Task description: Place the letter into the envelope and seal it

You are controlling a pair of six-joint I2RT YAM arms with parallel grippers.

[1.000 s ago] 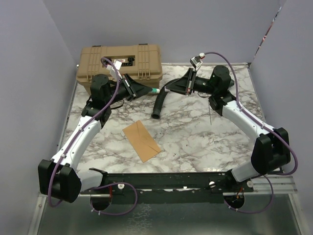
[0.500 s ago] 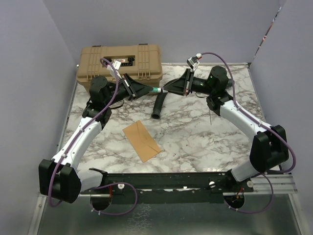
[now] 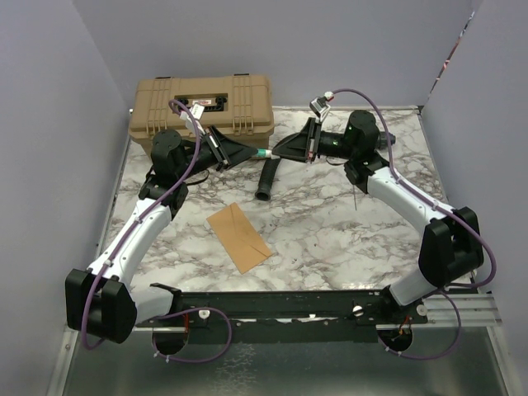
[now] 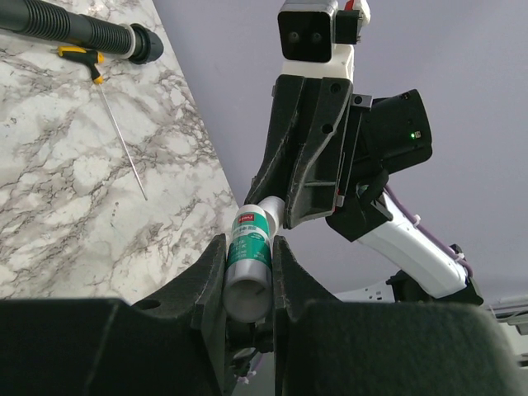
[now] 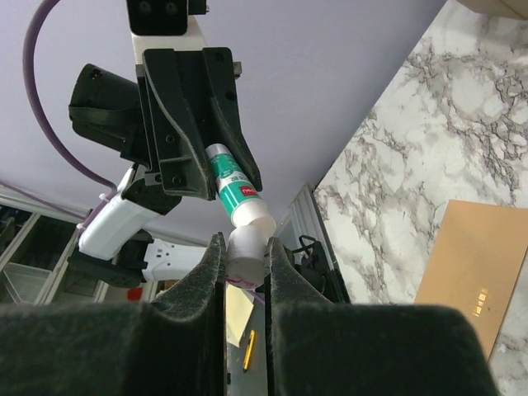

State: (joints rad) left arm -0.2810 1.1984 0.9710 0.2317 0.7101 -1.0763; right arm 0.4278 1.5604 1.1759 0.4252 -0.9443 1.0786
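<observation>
The orange-tan envelope (image 3: 239,237) lies flat on the marble table (image 3: 330,223), in front of both arms; it also shows in the right wrist view (image 5: 470,272). The letter is hidden. Above the back of the table my left gripper (image 3: 252,153) is shut on a green and white glue stick (image 4: 250,256). My right gripper (image 3: 277,151) faces it, shut on the stick's white cap (image 5: 247,252). The cap sits slightly tilted against the tube's end (image 5: 235,194); I cannot tell whether it is seated on it.
A tan toolbox (image 3: 202,103) stands at the back left, behind the left gripper. A black ribbed hose (image 3: 268,177) lies under the two grippers. A thin screwdriver with a yellow handle (image 4: 82,56) lies to the right of the hose.
My right gripper has moved left toward the left gripper, and the gap at the glue stick's tip has closed. The left arm and the envelope have stayed put.
</observation>
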